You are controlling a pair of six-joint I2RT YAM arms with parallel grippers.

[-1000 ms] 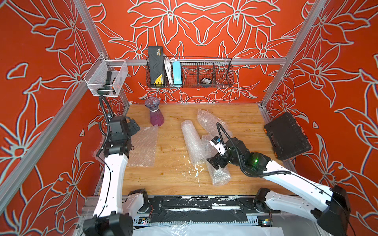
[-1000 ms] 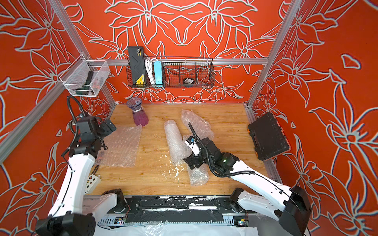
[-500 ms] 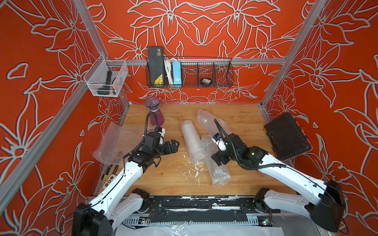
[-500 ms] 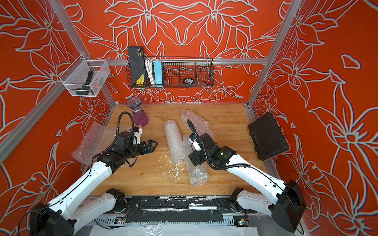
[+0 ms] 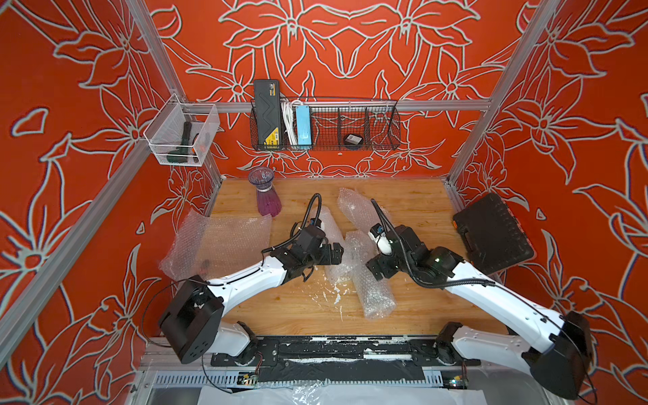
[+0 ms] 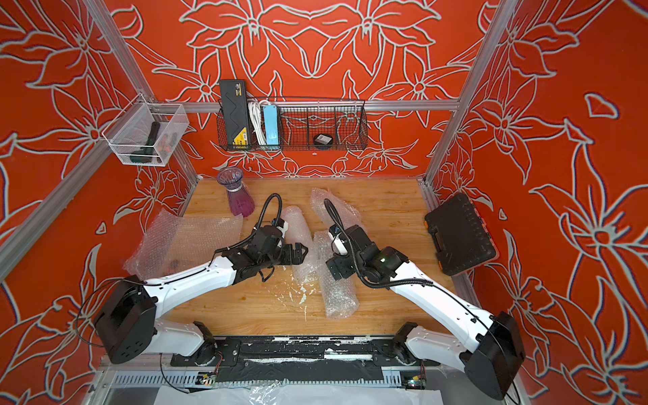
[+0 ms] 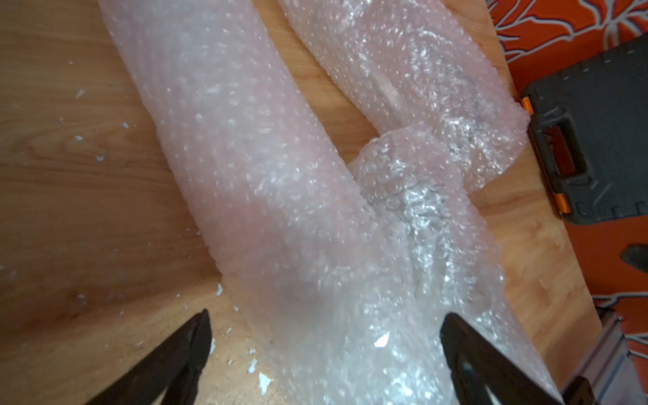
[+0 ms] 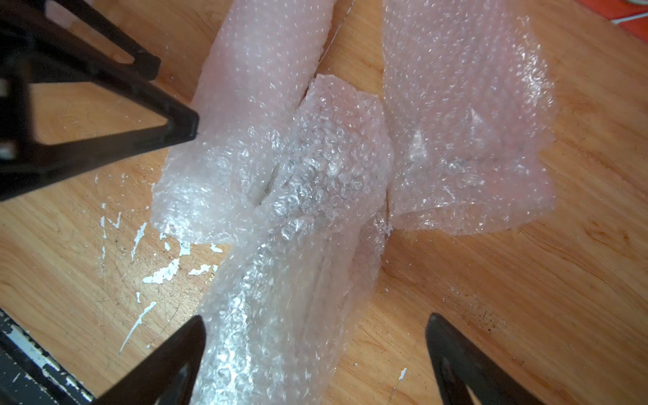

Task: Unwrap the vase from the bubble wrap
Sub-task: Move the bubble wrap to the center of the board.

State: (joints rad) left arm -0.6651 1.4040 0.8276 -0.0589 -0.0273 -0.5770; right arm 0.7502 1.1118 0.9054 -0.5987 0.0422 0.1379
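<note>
Three rolled bundles of bubble wrap lie mid-table: a middle roll (image 5: 329, 224) (image 6: 298, 224) (image 7: 245, 157), a near roll (image 5: 373, 291) (image 6: 336, 291) (image 8: 280, 315) and a back one (image 5: 357, 210) (image 6: 333, 208). What they hold does not show. A bare purple vase (image 5: 267, 200) (image 6: 239, 200) stands upright at the back left. My left gripper (image 5: 333, 254) (image 6: 298, 254) (image 7: 324, 336) is open, its fingers straddling the middle roll's near end. My right gripper (image 5: 377, 268) (image 6: 336, 268) (image 8: 315, 336) is open above the near roll.
A loose flat bubble wrap sheet (image 5: 224, 245) (image 6: 186, 242) lies at the left wall. A black case (image 5: 494, 235) leans at the right edge. A wire basket (image 5: 326, 126) and a clear bin (image 5: 179, 135) hang on the walls. White flecks mark the wood.
My left arm has swung from the left wall to the centre and now reaches the middle roll. The loose sheet still lies against the left wall. My right gripper has moved slightly back.
</note>
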